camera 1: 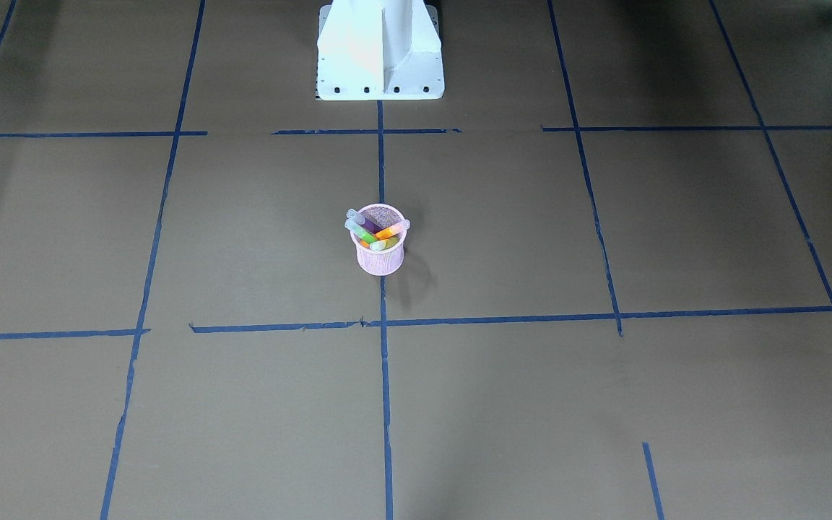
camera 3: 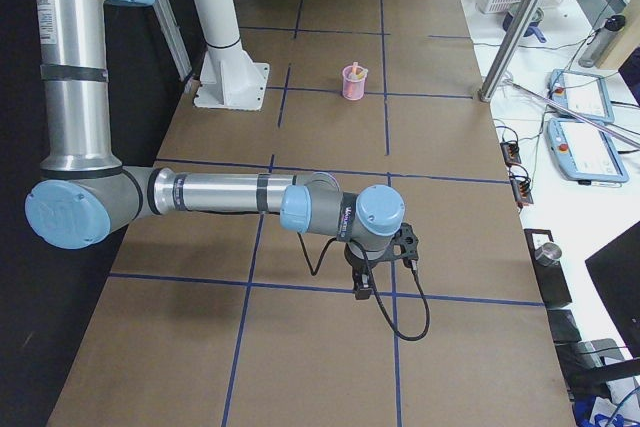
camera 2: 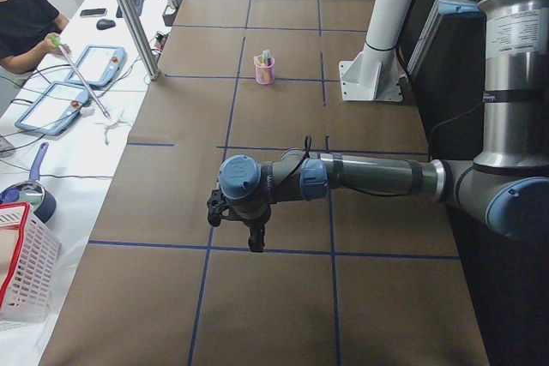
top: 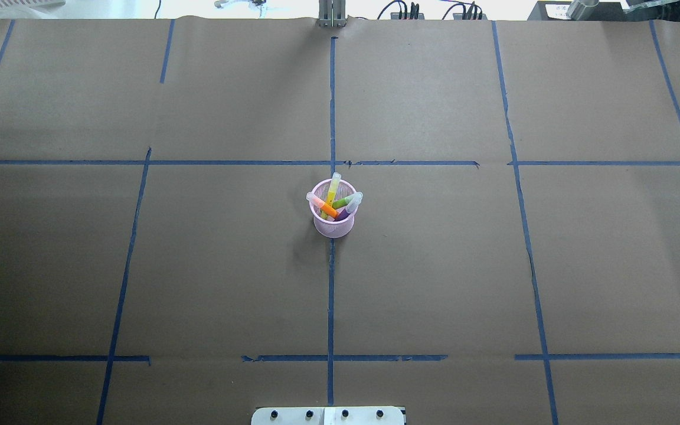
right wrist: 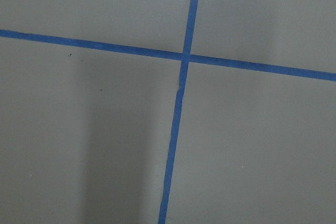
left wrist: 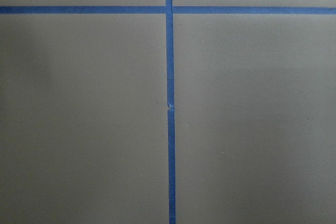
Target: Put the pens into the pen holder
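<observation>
Each gripper shows only in a side view; its jaws are wide open and hold nothing.

- The left gripper [camera 2: 250, 236] hangs pointing down over the brown-paper-covered worktop [top: 198, 265], high above a blue tape line [camera 2: 283, 252] and well apart from the cup.
- The right gripper [camera 3: 362, 282] hangs pointing down at the opposite end of the worktop, also high above a tape line and well apart from the cup.
- Both wrist cameras show only brown paper with crossing tape lines.

Count of cups: one. The small round pink wire-mesh pen holder [top: 333, 227] stands upright at the worktop's middle, on the centre tape line.

Count of pens: four, all inside the pen holder. They are slim marker-like sticks with pale translucent caps, one of each colour:
- purple pen [top: 347, 211]
- orange pen [top: 328, 208]
- green pen [top: 343, 202]
- yellow pen [top: 333, 188]

Each leans on the rim with its cap up. The barrels cross one another inside the mesh, and the caps stand out above the rim.
</observation>
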Motion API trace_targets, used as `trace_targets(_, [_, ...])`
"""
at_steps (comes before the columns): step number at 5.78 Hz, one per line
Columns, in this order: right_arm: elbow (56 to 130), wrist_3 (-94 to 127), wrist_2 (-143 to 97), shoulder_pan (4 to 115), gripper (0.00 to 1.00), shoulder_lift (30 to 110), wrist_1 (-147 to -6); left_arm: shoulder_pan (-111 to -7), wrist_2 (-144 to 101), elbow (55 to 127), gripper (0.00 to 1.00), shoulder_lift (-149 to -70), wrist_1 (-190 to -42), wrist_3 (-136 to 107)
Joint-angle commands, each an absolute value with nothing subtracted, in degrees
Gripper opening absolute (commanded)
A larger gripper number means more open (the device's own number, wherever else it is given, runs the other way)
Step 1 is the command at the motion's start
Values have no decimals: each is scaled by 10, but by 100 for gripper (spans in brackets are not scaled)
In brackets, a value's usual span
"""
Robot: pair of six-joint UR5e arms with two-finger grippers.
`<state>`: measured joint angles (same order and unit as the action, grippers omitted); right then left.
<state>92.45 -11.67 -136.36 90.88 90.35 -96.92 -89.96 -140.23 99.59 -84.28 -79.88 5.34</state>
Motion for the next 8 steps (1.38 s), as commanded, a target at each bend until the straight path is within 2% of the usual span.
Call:
trace_targets(1, [925, -116, -1361, 909, 100, 909, -968, -900, -1400, 1001, 100, -843, -799, 53])
trace_targets(8, [922, -116, -1361, 909, 100, 910, -964, -899, -1397, 1014, 100, -853, -796, 50])
